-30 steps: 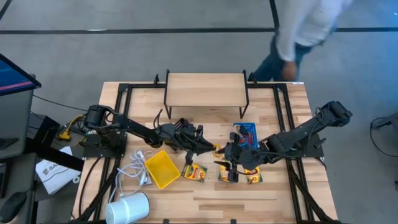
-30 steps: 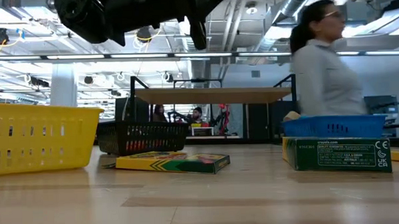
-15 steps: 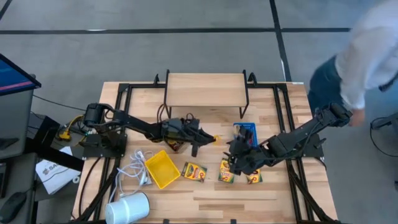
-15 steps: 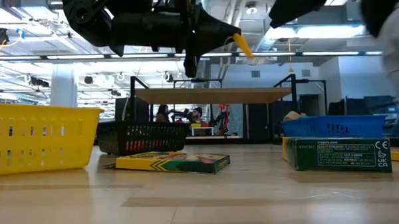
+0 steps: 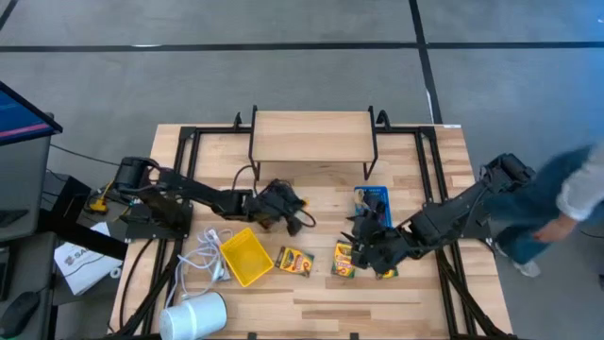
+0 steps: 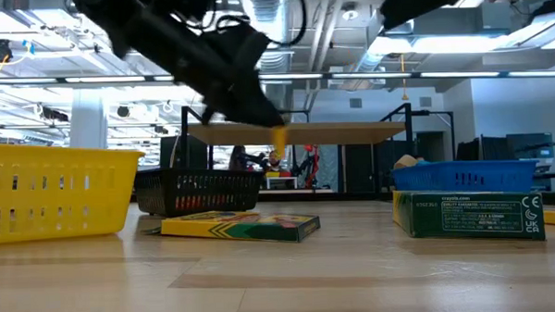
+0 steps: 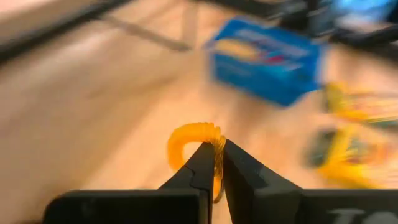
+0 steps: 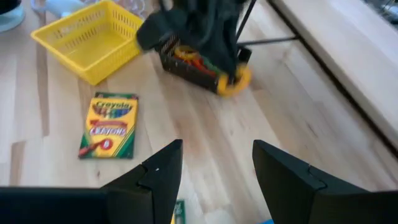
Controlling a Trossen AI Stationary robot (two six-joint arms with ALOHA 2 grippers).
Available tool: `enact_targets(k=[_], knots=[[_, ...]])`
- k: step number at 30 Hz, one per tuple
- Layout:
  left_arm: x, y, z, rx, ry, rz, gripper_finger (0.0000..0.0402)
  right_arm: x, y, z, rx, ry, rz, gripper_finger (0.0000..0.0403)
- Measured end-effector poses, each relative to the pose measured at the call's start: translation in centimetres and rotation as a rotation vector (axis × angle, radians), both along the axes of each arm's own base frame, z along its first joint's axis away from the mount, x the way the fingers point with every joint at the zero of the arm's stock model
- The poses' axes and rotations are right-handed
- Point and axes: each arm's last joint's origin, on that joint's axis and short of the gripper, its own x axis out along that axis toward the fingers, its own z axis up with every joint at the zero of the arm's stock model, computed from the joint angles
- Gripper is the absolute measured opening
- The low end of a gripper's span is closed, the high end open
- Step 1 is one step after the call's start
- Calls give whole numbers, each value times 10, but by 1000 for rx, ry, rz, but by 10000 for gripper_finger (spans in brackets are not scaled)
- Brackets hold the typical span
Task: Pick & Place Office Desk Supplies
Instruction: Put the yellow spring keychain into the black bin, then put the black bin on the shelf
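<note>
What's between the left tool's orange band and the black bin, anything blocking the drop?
Nothing visible. The left tool is shut on the orange rubber band beside the black bin, which already holds other bands. The right tool sits apart, open, over bare table.

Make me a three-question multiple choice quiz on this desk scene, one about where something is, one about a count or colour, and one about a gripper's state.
1. Where is the yellow bin?
A. on the wooden shelf
B. on the table by the white coiled cable
C. inside the blue bin

2. What colour is the rubber-band ring in the left gripper?
A. orange-yellow
B. purple
C. white

3. How is the right gripper?
A. shut on a crayon box
B. shut on a ring
C. open, empty

Answers:
1 B, the high view shows it beside the cable.
2 A, the left wrist view shows that colour between the shut fingers.
3 C, the right wrist view shows bare table between its spread fingers.
</note>
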Motion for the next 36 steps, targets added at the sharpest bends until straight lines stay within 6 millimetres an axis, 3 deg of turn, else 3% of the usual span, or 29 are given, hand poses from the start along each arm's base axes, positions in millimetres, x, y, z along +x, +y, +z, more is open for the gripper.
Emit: enact_targets(k=[6,10,15,27,31,36], knots=[[-40,-14,30,101,105,152,12,-12,10,-3,26,18,-16,192],[-58,-18,35,54,160,182,13,-17,12,-5,31,35,-25,192],[-58,-16,28,59,215,171,44,-17,12,-6,34,43,-20,192],[-58,-4,24,27,268,177,171,-21,10,-10,119,127,-25,192],[-49,-19,32,-22,149,66,185,-26,14,-18,257,145,-86,192],[-37,-51,43,-31,-37,-132,178,-40,19,-48,425,217,-177,192]])
